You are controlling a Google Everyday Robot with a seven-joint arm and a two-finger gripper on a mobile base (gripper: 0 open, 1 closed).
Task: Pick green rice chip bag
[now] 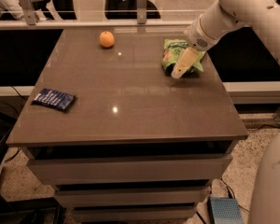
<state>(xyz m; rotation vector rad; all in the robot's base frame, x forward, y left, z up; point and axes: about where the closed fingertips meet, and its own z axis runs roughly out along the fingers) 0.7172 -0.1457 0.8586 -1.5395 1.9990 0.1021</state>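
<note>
The green rice chip bag (170, 54), crinkled bright green with white lettering, lies on the far right part of the brown table (130, 106). My gripper (181, 65) reaches in from the upper right on the white arm (233, 13). It sits over the front right part of the bag, at or just above it, and hides that part.
An orange fruit (107, 39) sits at the far middle of the table. A flat dark blue packet (53, 99) lies near the left edge. A railing with posts (141, 6) runs behind the table. Drawers (126, 169) are below the top. A blue object (225, 210) lies on the floor at right.
</note>
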